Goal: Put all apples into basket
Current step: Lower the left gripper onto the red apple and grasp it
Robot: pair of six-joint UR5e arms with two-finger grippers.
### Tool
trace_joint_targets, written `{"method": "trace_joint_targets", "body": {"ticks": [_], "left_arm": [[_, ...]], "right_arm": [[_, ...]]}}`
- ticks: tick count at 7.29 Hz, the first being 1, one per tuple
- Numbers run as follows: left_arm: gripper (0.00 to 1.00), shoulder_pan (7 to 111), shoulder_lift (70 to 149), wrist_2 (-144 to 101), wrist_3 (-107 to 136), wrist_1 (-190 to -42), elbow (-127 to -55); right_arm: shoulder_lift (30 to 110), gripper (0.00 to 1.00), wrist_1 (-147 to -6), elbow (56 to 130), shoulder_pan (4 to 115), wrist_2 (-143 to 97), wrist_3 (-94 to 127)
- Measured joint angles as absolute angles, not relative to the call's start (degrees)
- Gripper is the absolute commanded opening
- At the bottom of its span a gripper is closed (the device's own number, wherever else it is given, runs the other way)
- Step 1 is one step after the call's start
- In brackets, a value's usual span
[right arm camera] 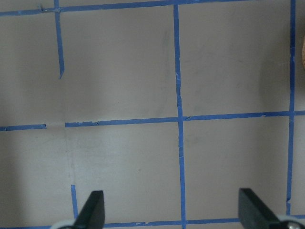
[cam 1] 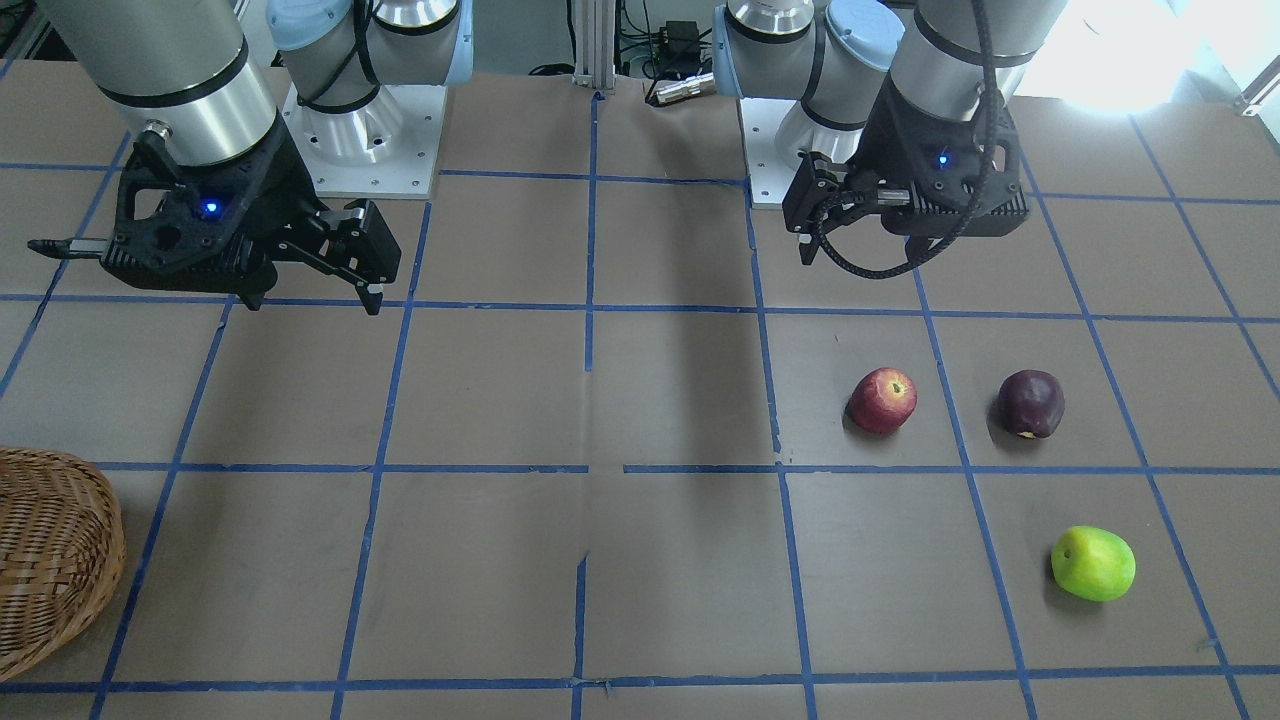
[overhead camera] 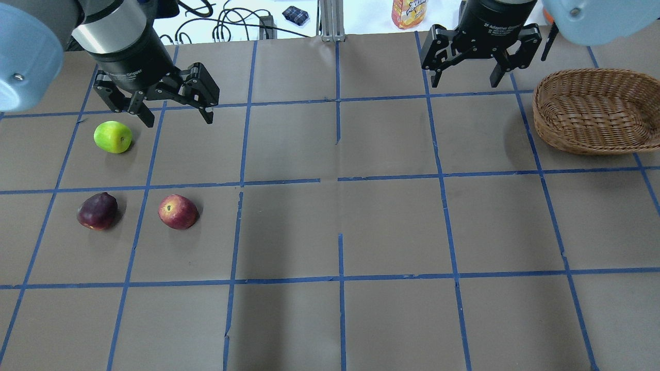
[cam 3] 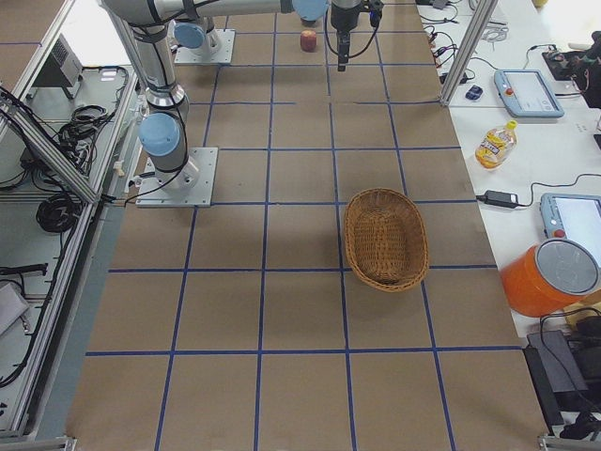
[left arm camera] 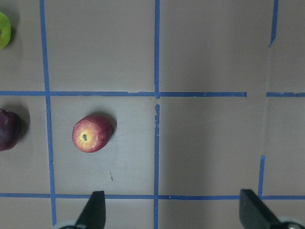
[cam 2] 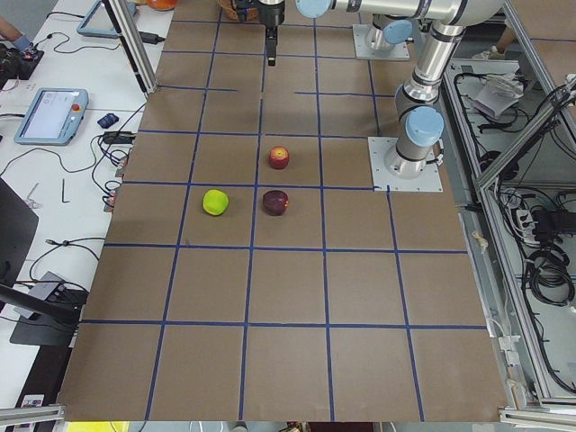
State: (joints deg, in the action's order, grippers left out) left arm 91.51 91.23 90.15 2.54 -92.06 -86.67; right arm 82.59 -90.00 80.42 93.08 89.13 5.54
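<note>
Three apples lie on the brown table: a red one (overhead camera: 178, 212) (cam 1: 883, 400) (left arm camera: 92, 133), a dark maroon one (overhead camera: 97, 211) (cam 1: 1031, 403) (left arm camera: 8, 130) and a lime green one (overhead camera: 113, 136) (cam 1: 1093, 563). My left gripper (overhead camera: 179, 121) (cam 1: 806, 250) (left arm camera: 174, 210) is open and empty, hovering above the table near the green and red apples. The wicker basket (overhead camera: 593, 111) (cam 1: 50, 560) (cam 3: 385, 240) is empty on the other side. My right gripper (overhead camera: 465, 82) (cam 1: 310, 295) (right arm camera: 174, 210) is open and empty, hovering left of the basket in the overhead view.
Blue tape lines grid the table. The two arm bases (cam 1: 365, 140) (cam 1: 775, 150) stand at the robot's edge. An orange bottle (overhead camera: 410, 13) and cables lie beyond the far edge. An orange container (cam 3: 549, 277) and teach pendants (cam 3: 526, 89) sit on a side bench.
</note>
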Motion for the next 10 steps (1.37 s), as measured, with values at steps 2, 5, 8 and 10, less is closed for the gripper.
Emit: {"method": "trace_joint_targets", "body": {"ticks": [2, 5, 8, 10], "left_arm": [[1.00, 91.68, 91.26, 90.69, 2.30, -91.88, -86.54], [1.00, 91.18, 93.82, 90.95, -3.51, -90.65, -88.07], [1.00, 85.70, 98.36, 90.83, -10.61, -82.82, -95.01], [1.00, 78.49, 100.35, 90.48, -17.12, -75.73, -102.41]], "right_arm": [[82.64, 1.00, -89.96, 80.42, 93.13, 89.14, 5.54], [82.65, 1.00, -90.06, 80.35, 93.16, 89.12, 5.54], [82.70, 1.00, -90.00, 80.31, 93.20, 89.12, 5.54], [82.69, 1.00, -90.00, 80.31, 93.27, 89.10, 5.54]]}}
